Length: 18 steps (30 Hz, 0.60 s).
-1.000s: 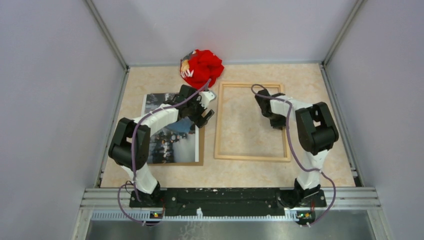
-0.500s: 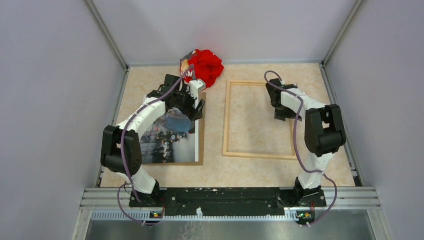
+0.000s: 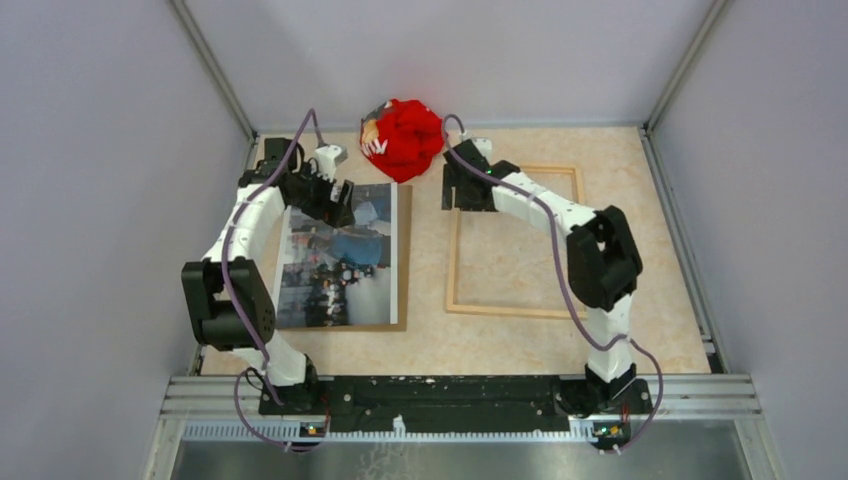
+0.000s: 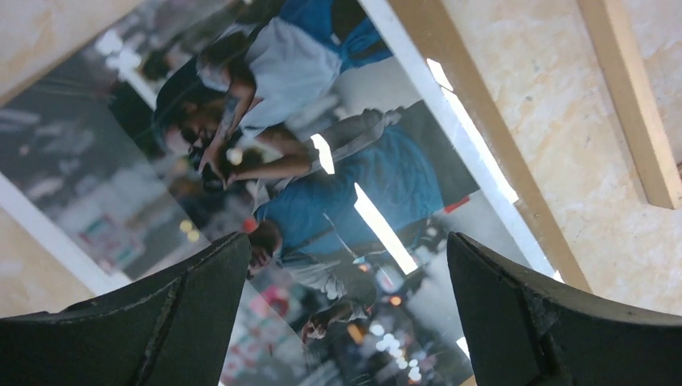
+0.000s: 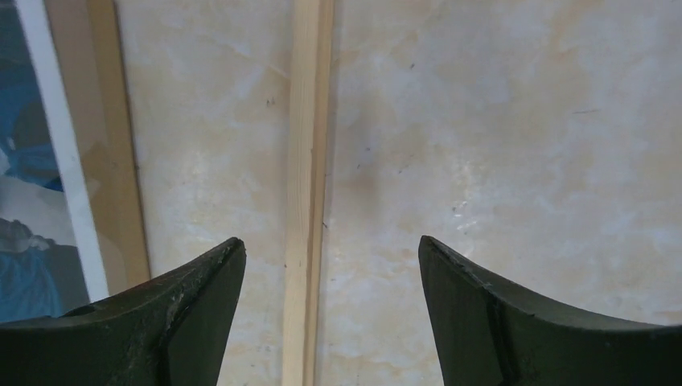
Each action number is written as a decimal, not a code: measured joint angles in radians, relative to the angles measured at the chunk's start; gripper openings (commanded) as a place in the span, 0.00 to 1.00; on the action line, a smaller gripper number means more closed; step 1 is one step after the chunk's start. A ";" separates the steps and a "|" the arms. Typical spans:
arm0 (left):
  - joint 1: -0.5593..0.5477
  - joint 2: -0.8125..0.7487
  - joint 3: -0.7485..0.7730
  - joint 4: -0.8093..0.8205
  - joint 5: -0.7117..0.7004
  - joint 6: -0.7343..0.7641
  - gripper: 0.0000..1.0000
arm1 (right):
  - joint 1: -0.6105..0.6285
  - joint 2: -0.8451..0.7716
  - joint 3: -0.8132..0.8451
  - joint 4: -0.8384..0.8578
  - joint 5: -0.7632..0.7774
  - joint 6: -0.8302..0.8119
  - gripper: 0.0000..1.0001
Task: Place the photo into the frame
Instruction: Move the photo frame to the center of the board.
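Shows the photo (image 3: 340,270) lying flat on a brown board (image 3: 403,270) at the left of the surface (image 3: 430,345), with a strip of board bare along its right side. Shows the frame (image 3: 515,312) flat on the right half, just beside the board but apart from it, with only bare surface inside it. Has the left jaws above the far end of the photo, spread wide and gripping nothing; looks down between them onto people in blue. Has the right jaws over the far left corner of the frame, also wide open and empty, with the frame's left rail running below the gap. Cannot tell whether either pair touches what lies beneath. Shows a red cloth (image 3: 403,138) bunched at the far edge, between the two arms.
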 measured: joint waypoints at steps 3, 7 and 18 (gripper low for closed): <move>0.042 -0.004 0.000 -0.038 -0.013 0.018 0.98 | 0.008 0.090 0.010 0.020 -0.040 0.001 0.76; 0.070 -0.033 0.000 -0.061 -0.036 0.037 0.98 | 0.010 0.177 0.010 0.034 -0.077 -0.001 0.70; 0.081 -0.067 -0.001 -0.076 -0.101 0.081 0.98 | 0.031 0.218 0.001 0.078 -0.040 0.016 0.44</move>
